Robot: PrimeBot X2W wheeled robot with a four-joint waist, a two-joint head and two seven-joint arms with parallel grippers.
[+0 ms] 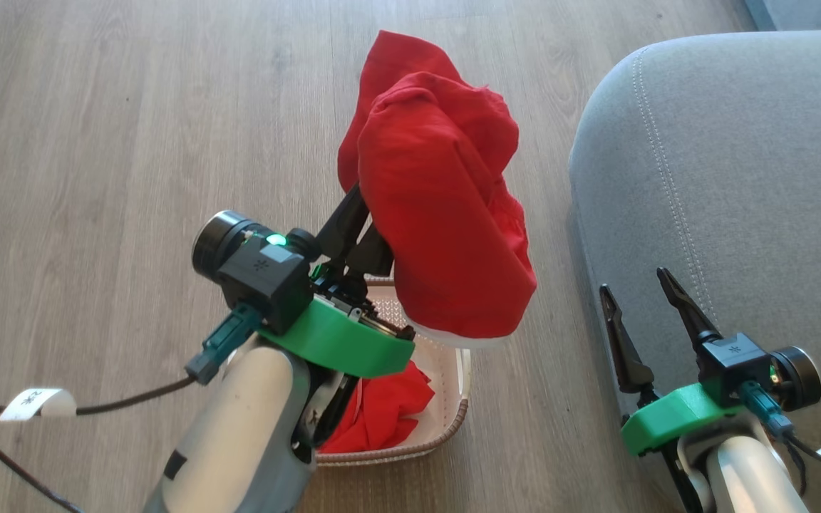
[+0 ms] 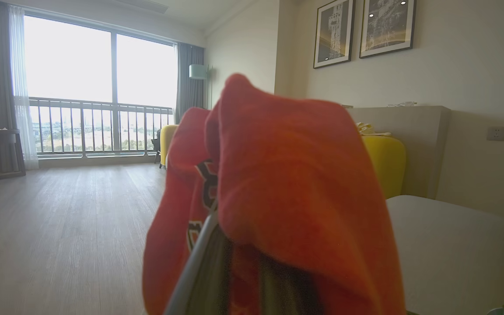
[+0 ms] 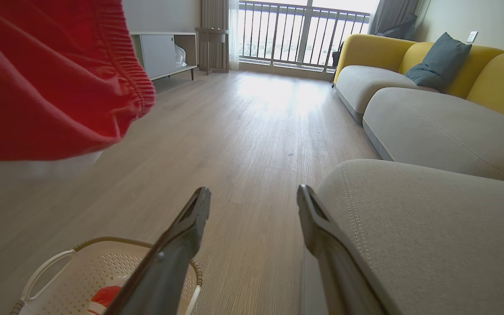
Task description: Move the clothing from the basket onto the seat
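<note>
Between the basket (image 1: 459,370) and the seat (image 1: 738,178) I see a strip of bare floor (image 1: 546,399). The seat's rounded, double-stitched edge lies to the right, and open floor extends left and far. The left gripper (image 1: 357,224) grasps the lifted garment (image 1: 446,206) — red, white hem, elastic band — above the basket. A second garment (image 1: 382,417) lies inside. The right gripper (image 1: 631,280) is released at the seat's near edge. Dark lettering (image 2: 208,183) on the cloth — unreadable.
</note>
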